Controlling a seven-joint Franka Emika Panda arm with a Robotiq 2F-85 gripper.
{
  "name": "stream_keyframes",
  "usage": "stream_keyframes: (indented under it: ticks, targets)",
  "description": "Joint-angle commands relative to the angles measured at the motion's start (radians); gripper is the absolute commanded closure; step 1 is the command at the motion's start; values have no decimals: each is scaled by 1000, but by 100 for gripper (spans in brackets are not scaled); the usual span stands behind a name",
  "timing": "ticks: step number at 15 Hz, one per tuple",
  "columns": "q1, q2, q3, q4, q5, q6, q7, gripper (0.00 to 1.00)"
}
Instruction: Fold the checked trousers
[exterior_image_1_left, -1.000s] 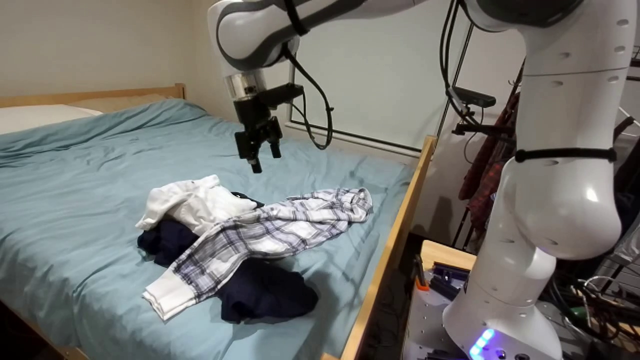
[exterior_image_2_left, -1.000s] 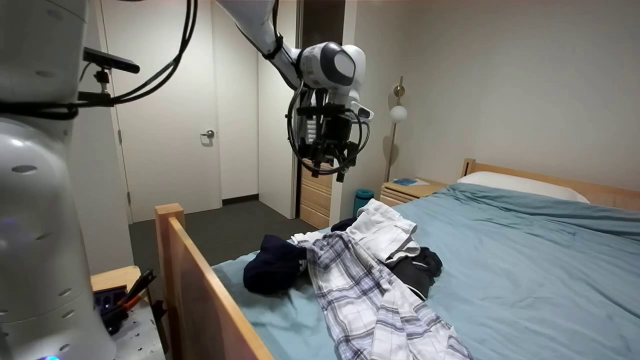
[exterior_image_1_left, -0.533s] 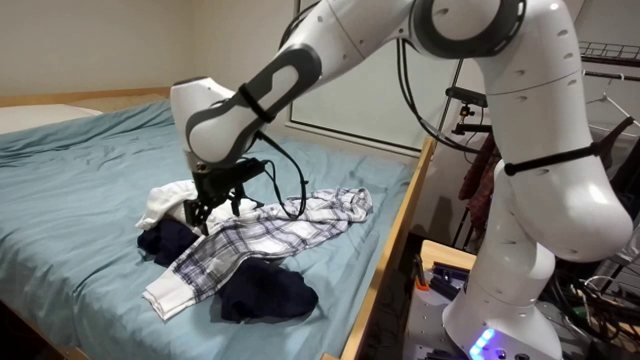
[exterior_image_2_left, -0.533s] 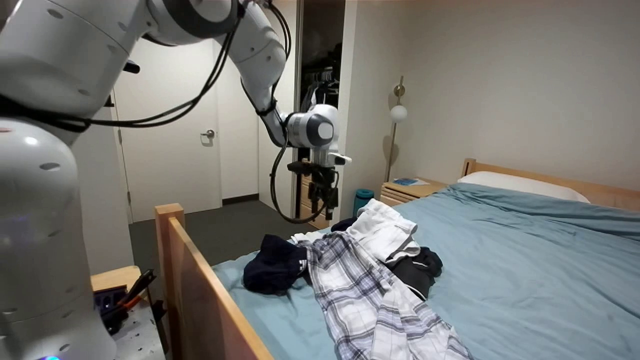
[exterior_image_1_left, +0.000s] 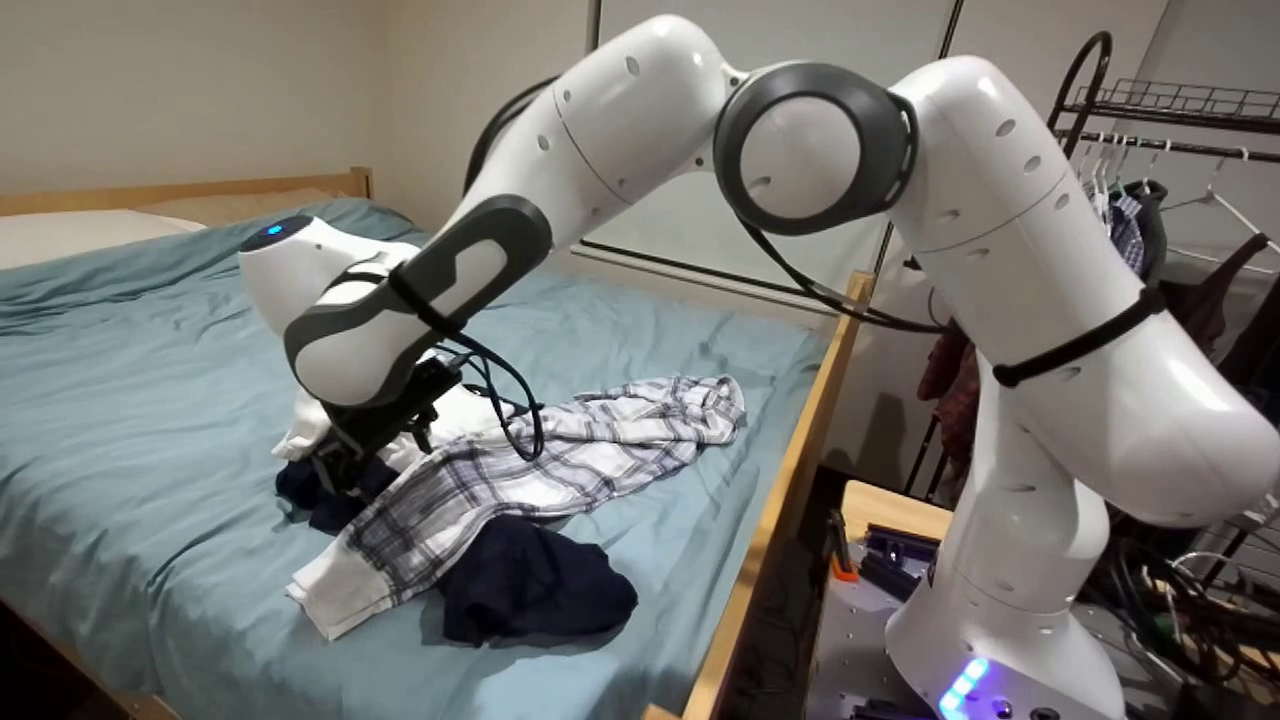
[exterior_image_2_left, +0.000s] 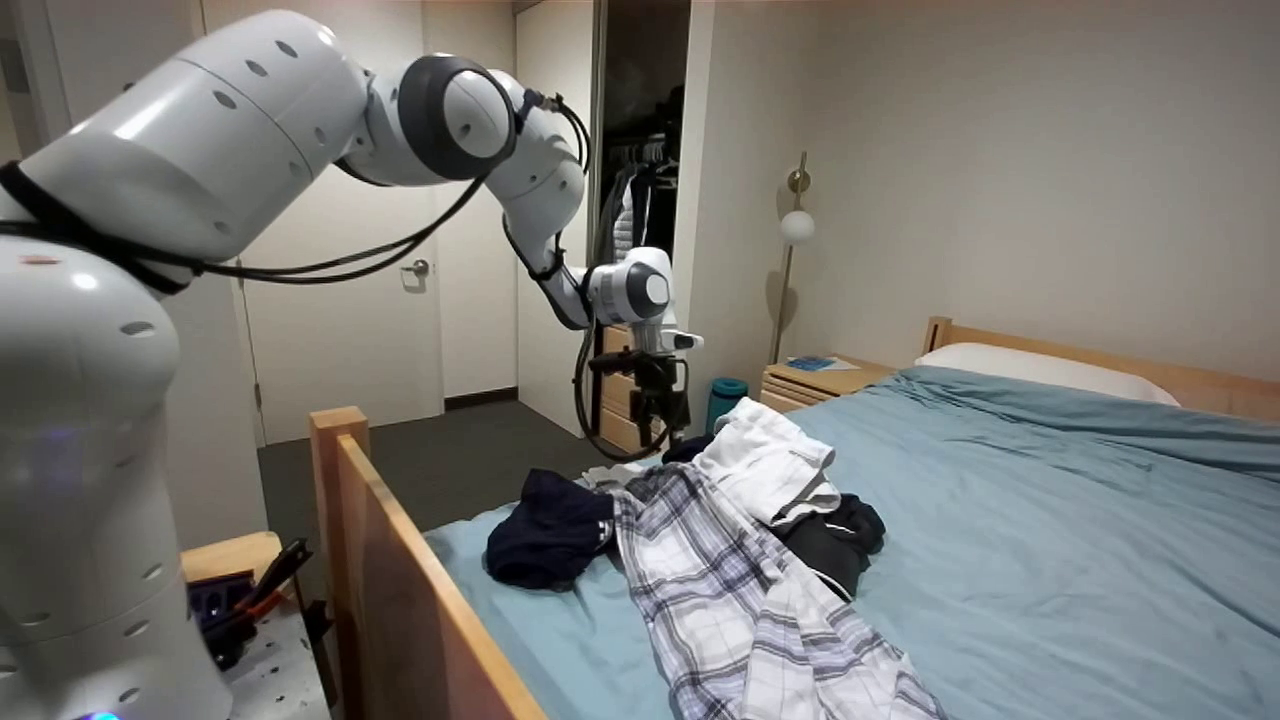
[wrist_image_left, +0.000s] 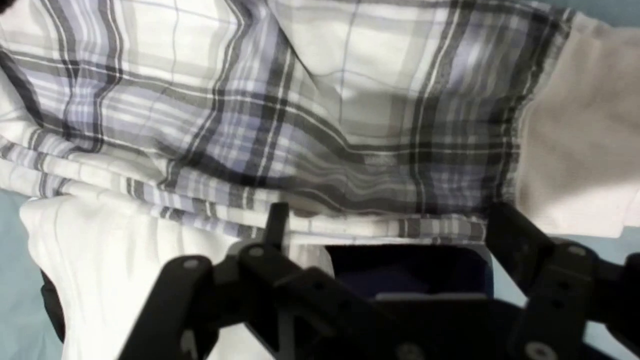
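Now lower than before — spread apart — the black two-fingered end effector (wrist_image_left: 389, 212) hangs near the rumpled blue-grey-and-white plaid fabric trousers (wrist_image_left: 300, 110).

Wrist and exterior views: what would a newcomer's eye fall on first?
The large white robot arm with grey joints likely strikes first, arched toward the teal bedding in both exterior views. Next come the long white fabric trousers with blue-grey checks, stretched across that bedding. In the wrist view, the black two-fingered pincer stands open by their edge.
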Motion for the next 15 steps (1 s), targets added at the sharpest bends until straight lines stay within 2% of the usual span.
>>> stream_keyframes:
  ticks: [1,3,7,10,13,15]
  targets:
    - [4,6,-4,11,3,-7,-2,0]
    - [8,18,-4,28,12,4,21,0]
    - [86,51,-23,95,0,-63,190,0]
    - [125,108,-32,210,-4,-191,310,0]
    - [118,174,-13,325,2,-347,308,0]
    - [98,241,-6,402,-12,-355,252,0]
